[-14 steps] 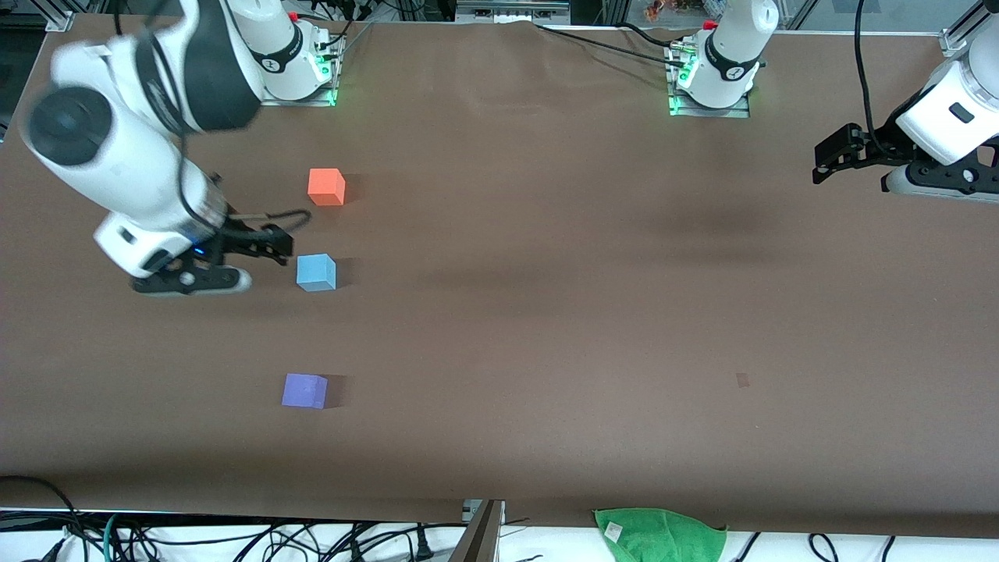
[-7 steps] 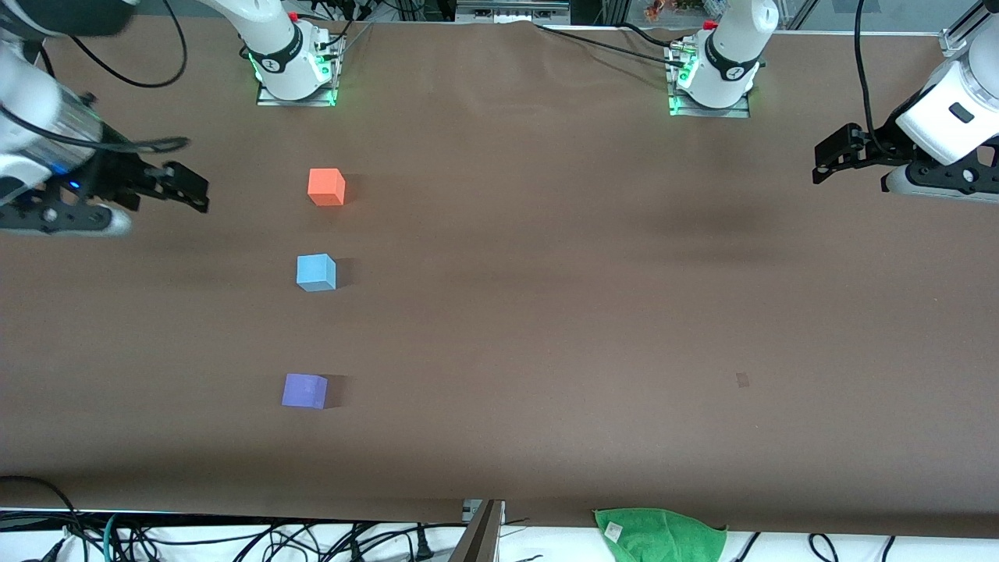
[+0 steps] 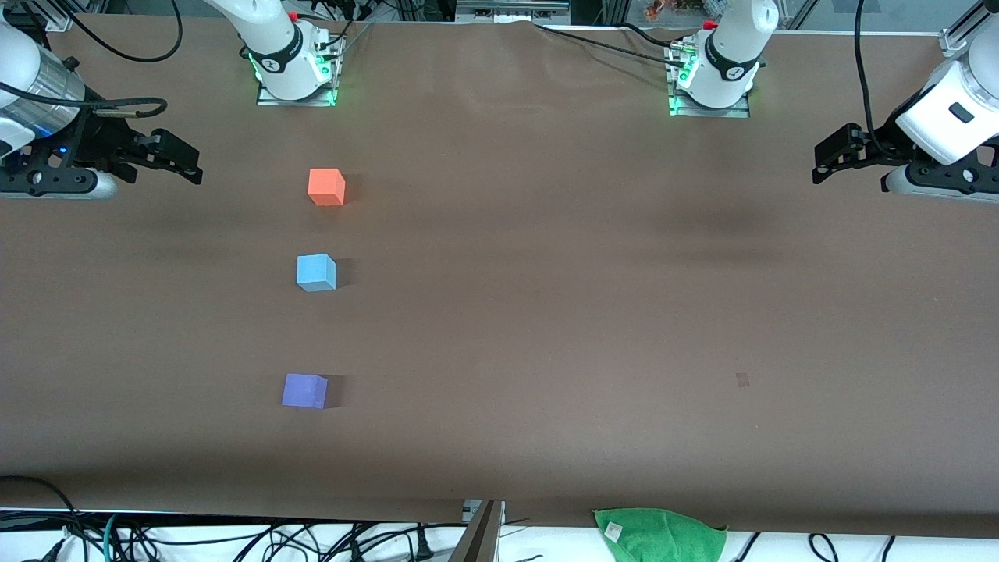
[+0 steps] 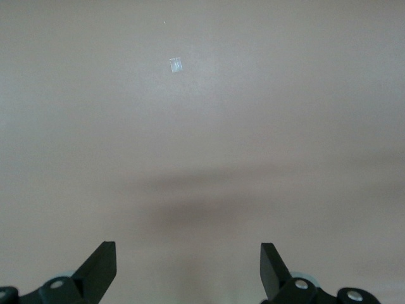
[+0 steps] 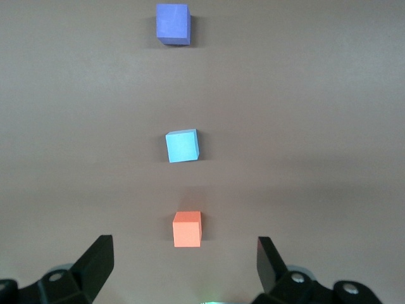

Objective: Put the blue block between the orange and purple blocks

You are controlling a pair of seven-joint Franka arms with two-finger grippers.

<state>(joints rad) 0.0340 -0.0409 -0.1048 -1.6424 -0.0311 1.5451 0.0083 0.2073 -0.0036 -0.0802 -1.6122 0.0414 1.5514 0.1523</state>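
Observation:
The light blue block (image 3: 316,272) sits on the brown table in a line between the orange block (image 3: 326,187), which is farther from the front camera, and the purple block (image 3: 304,391), which is nearer. My right gripper (image 3: 181,160) is open and empty, raised over the right arm's end of the table, apart from all blocks. The right wrist view shows the orange block (image 5: 187,228), blue block (image 5: 182,145) and purple block (image 5: 173,24) ahead of the open right gripper (image 5: 183,259). My left gripper (image 3: 827,156) waits open and empty over bare table (image 4: 188,263).
A green cloth (image 3: 659,535) lies at the table's near edge. A small pale mark (image 3: 742,380) is on the table toward the left arm's end, also in the left wrist view (image 4: 176,64). The arm bases (image 3: 293,62) stand along the table's edge farthest from the front camera.
My right gripper has pulled away from beside the blue block and risen toward the right arm's end of the table. The blocks and the left arm have not moved.

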